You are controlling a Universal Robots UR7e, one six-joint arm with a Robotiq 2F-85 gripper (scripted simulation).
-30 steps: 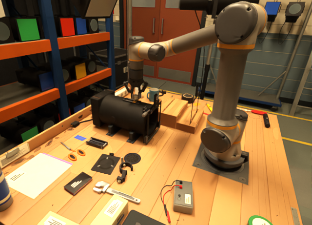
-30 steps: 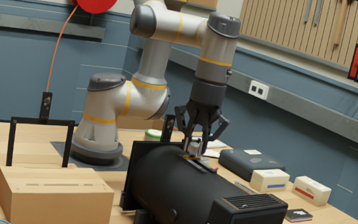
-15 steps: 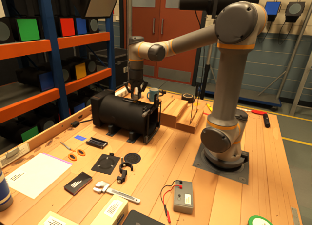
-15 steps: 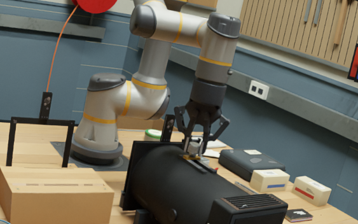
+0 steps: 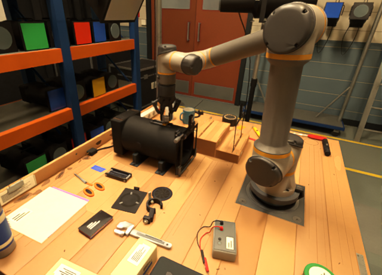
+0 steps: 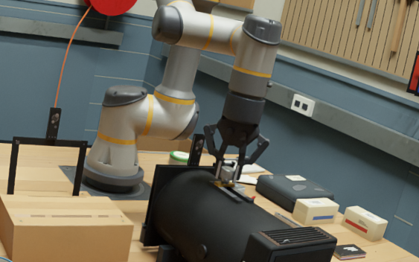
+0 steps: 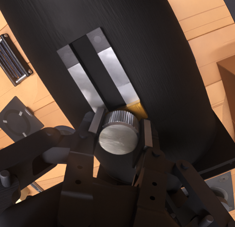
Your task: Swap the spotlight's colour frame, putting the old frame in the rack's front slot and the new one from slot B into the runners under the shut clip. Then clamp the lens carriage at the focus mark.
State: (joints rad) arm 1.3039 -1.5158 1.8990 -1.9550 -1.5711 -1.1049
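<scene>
The knurled silver knob (image 7: 119,132) of the lens carriage stands on top of the black spotlight (image 5: 154,138), and I have it between the fingers of my open gripper (image 7: 119,126), which comes straight down from above (image 6: 227,175). The knob sits on a small brass carriage (image 6: 223,183) at the end of a dark slot flanked by two silver rails (image 7: 101,72). A black colour frame (image 5: 188,149) sits in the runners at the spotlight's front end. On the stepped wooden rack (image 5: 220,139) beside the spotlight one thin black frame (image 6: 47,165) stands upright.
The blue shelving (image 5: 64,65) rises just left of the spotlight. A teal mug (image 5: 187,114) stands behind my gripper. Loose parts, scissors, a wrench (image 5: 142,232) and a meter (image 5: 224,240) lie on the bench in front. My own base (image 5: 271,186) stands to the right.
</scene>
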